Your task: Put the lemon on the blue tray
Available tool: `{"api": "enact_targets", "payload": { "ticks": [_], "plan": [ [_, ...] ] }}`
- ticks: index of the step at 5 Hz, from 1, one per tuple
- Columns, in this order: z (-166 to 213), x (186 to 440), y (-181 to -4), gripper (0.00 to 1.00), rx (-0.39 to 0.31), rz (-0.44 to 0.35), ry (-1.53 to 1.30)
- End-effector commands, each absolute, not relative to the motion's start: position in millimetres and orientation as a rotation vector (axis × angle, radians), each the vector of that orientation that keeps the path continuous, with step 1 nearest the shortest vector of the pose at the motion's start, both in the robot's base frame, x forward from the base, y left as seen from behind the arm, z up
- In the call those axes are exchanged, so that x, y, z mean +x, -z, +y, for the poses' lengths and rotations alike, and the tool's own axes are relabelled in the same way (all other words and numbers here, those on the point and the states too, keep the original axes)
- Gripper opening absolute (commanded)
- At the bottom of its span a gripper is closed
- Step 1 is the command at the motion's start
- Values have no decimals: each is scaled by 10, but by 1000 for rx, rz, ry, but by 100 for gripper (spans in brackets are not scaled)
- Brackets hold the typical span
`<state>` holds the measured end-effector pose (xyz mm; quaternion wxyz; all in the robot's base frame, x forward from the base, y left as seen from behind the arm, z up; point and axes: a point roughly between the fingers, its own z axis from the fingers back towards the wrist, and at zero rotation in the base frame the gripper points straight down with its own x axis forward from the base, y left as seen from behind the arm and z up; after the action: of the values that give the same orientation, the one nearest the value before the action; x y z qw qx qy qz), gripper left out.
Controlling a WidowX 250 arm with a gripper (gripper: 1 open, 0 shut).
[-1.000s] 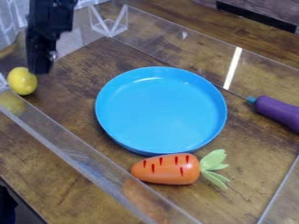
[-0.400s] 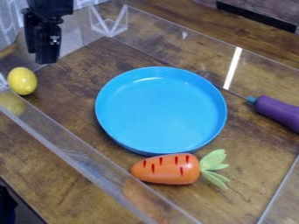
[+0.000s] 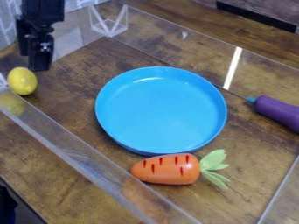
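The lemon [image 3: 23, 80], a small yellow egg-shaped fruit, lies on the wooden table at the far left, close to the clear wall. The blue tray [image 3: 162, 109], a wide round plate with a low rim, sits in the middle of the table with nothing on it. My black gripper [image 3: 35, 61] hangs pointing down just above and behind the lemon, a little to its right. Its fingers stand apart, open, with nothing between them. It does not touch the lemon.
An orange carrot [image 3: 170, 169] with green leaves lies in front of the tray. A purple eggplant [image 3: 281, 111] sits at the right edge. A clear plastic wall [image 3: 70, 144] runs along the table's front left side.
The gripper has shifted left toward the lemon and its fingers have spread from shut to open. Lemon, tray, carrot and eggplant have not moved.
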<state>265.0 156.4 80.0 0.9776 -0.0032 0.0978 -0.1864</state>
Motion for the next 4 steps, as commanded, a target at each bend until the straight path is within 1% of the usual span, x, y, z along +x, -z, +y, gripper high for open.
{"api": "enact_targets", "payload": {
  "ticks": [1, 4],
  "plan": [
    [1761, 2661, -843, 100, 27, 161, 367],
    [1931, 2693, -621, 100, 22, 149, 384]
  ]
}}
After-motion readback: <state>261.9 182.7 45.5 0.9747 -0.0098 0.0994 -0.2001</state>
